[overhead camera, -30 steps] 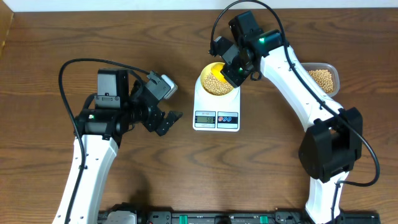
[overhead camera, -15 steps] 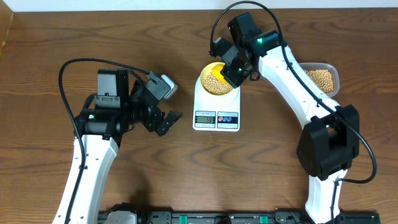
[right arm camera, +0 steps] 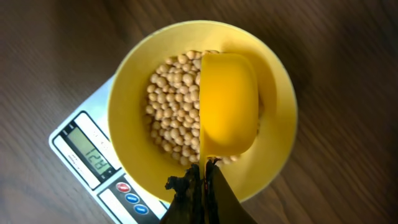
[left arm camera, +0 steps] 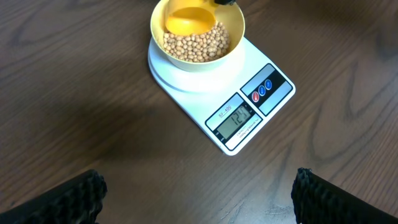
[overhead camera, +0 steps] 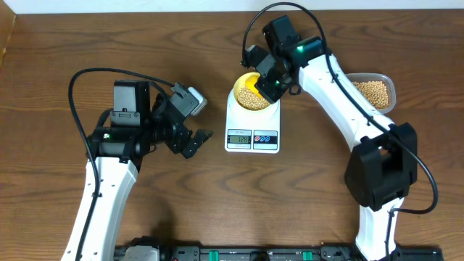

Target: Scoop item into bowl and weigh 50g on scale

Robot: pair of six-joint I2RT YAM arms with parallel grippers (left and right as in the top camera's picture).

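The pale yellow bowl [overhead camera: 241,99] stands on the white scale [overhead camera: 252,135] and holds many tan beans [overhead camera: 253,98]. My right gripper [overhead camera: 270,81] is shut on the handle of a yellow scoop [right arm camera: 228,102], which is tipped inside the bowl [right arm camera: 124,93] over the beans [right arm camera: 169,106]. The scale's display [right arm camera: 87,149] reads about 12x. My left gripper [overhead camera: 194,141] is open and empty over bare table left of the scale. In the left wrist view its jaws [left arm camera: 199,199] are wide apart, with the bowl [left arm camera: 235,28], beans [left arm camera: 199,45] and scale [left arm camera: 249,106] ahead.
A clear plastic container [overhead camera: 390,81] with more beans stands at the right, beside the right arm. The table's far edge runs along the top of the overhead view, and the arm bases stand at the near edge.
My right gripper with the scoop has shifted slightly left over the bowl. The left arm has not moved.
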